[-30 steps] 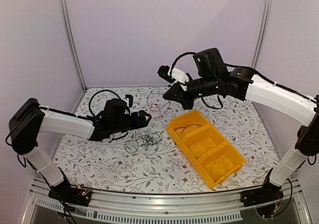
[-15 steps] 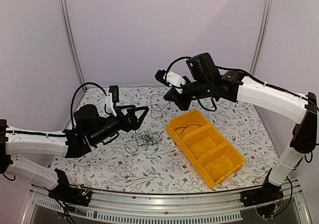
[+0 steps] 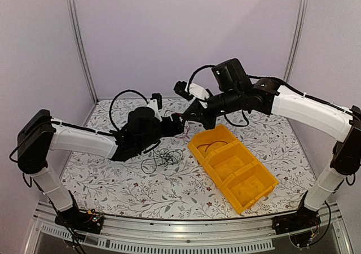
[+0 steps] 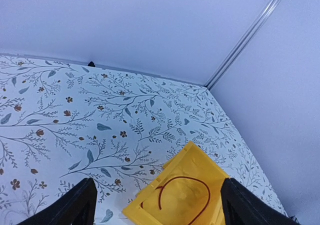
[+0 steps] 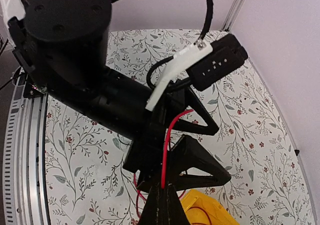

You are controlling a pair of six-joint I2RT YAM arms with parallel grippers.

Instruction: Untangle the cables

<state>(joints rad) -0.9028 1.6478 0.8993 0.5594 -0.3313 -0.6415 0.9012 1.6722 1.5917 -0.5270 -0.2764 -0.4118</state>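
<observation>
My right gripper [image 5: 162, 191] is shut on the red cable [image 5: 167, 140], which rises from its tips in the right wrist view. The strand runs between the spread fingers of my left gripper [image 5: 223, 155], which is open and not pinching it. From above, the left gripper [image 3: 179, 120] and right gripper [image 3: 193, 114] meet above the table's middle back. A loop of red cable [image 4: 185, 195] lies in the end compartment of the yellow bin [image 4: 150, 205], below the open left gripper [image 4: 157, 185]. The black cable [image 3: 163, 157] lies in a loose tangle on the table. No white cable shows.
The yellow bin [image 3: 256, 195] has three compartments and lies diagonally right of centre on the floral table cover [image 3: 113, 180]. Purple walls with metal corner posts [image 3: 79, 39] close the back and sides. Thick black hoses arch over both wrists.
My left arm has swung up from the low left, bringing its open gripper around the red strand beside the right gripper. The right arm has barely moved.
</observation>
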